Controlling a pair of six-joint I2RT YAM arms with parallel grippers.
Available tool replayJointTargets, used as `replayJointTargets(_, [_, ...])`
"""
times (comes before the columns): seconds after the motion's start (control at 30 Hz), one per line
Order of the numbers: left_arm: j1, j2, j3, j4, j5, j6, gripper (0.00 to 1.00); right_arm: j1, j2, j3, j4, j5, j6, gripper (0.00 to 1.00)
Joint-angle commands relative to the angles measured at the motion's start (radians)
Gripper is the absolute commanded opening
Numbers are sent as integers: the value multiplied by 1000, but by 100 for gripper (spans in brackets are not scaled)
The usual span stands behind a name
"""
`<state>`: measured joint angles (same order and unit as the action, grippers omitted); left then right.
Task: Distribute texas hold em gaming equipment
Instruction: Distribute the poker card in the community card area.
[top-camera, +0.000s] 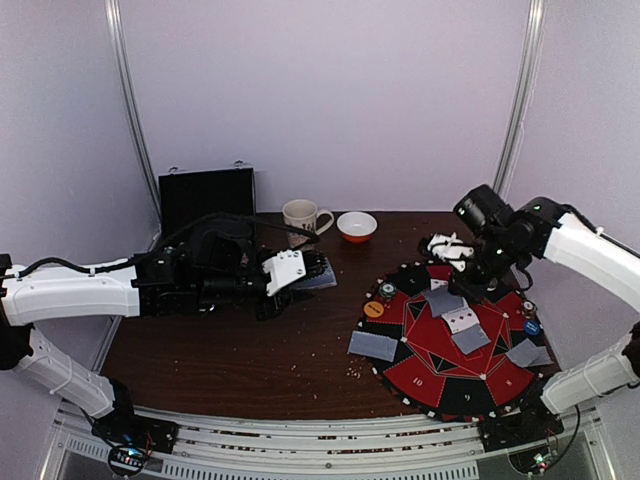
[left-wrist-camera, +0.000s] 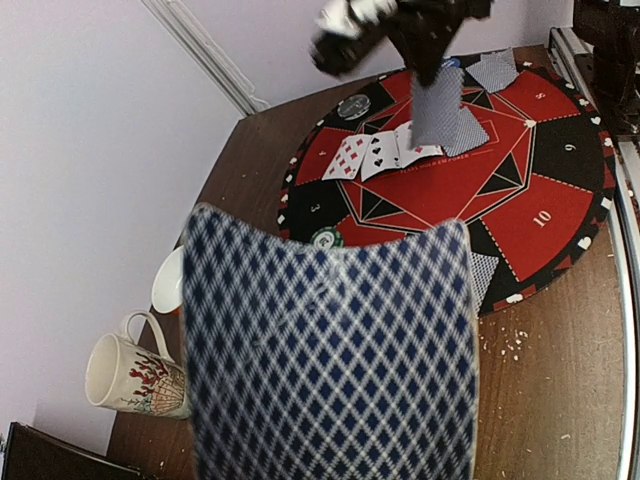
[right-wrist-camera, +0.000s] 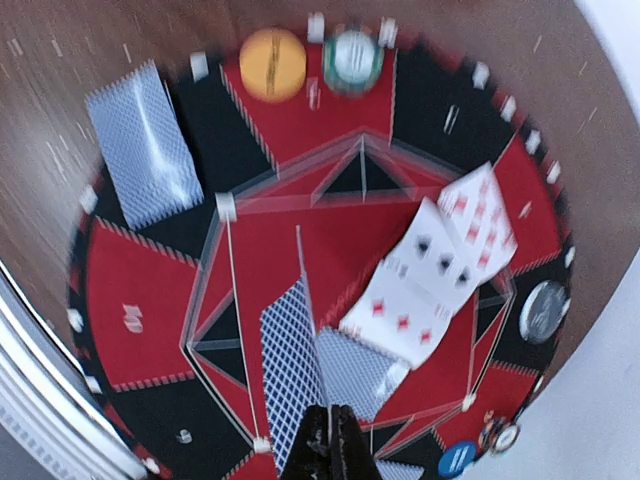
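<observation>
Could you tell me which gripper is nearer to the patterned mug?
Left. The left gripper holds the deck at the near side of the mug; the right gripper, holding a card, is farther right, over the poker mat.

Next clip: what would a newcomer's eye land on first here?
The round red-and-black mat at the right of the top view stands out, with face-up cards fanned at its centre. Above it, the right pincer grips one card, patterned back showing. The left pincer holds the deck, whose blue diamond back fills the left wrist view.
</observation>
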<state>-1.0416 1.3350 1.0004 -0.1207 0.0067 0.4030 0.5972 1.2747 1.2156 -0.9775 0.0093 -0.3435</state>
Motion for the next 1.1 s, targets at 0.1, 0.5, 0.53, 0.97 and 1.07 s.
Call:
replayJointTargets(0.1, [-5,-14,10,52,0,9,32,-46,74,-197,-136,57,-33,0])
replayJointTargets(0.5, [-5,-17,11,49,-1,8,32,-57,106,-350,-85,87,13,0])
replayJointTargets(0.53, [-5,-17,11,50,0,9,32,-60,102,-354,-75,102,23,0])
replayJointTargets(0.97, [-5,-17,13,50,0,8,32,-68,78,-395,-79,58,-51,0])
replayJointTargets(1.07, [-5,-14,12,50,1,8,32,-68,70,-405,-66,70,-42,0])
